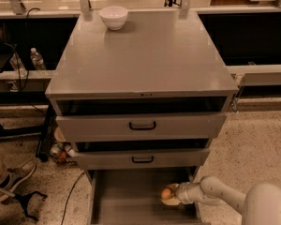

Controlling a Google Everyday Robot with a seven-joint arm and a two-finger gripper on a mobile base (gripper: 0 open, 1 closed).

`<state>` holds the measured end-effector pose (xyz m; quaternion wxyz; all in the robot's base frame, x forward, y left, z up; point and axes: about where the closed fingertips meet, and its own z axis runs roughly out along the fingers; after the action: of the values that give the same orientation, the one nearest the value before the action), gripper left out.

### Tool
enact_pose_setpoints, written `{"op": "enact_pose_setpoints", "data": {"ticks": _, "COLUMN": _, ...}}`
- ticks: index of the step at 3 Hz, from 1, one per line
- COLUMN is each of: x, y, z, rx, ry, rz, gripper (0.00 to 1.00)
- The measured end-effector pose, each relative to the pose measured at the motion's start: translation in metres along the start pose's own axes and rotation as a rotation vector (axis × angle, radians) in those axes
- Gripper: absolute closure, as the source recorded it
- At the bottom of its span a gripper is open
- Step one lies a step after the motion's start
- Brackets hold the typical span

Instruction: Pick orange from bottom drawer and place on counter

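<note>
The orange (166, 193) is in the open bottom drawer (126, 200), near its right side wall, low in the camera view. My gripper (170, 195) reaches in from the right on its white arm (215, 196), and its pale fingers (172, 202) sit above and below the orange, closed around it. The orange is held a little above the drawer floor. The counter (145, 55) is the flat grey top of the cabinet above.
A white bowl (114, 17) stands at the counter's back left. Two grey drawer fronts with black handles (142, 125) sit partly open above the bottom drawer. Bottles (36, 58) and cables are at the left, and a shoe (16, 172) is on the floor.
</note>
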<state>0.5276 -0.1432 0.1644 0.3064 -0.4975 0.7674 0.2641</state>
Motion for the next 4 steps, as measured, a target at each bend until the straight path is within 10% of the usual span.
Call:
{"op": "enact_pose_setpoints", "data": {"ticks": 2, "x": -0.031, "y": 0.026, "z": -0.035, "rx": -0.107, "ry": -0.094, "rz": -0.034, "gripper": 1.00}}
{"op": "enact_pose_setpoints", "data": {"ticks": 4, "x": -0.044, "y": 0.035, "z": -0.050, "rx": -0.086, "ry": -0.109, "rz": -0.072, "gripper": 1.00}}
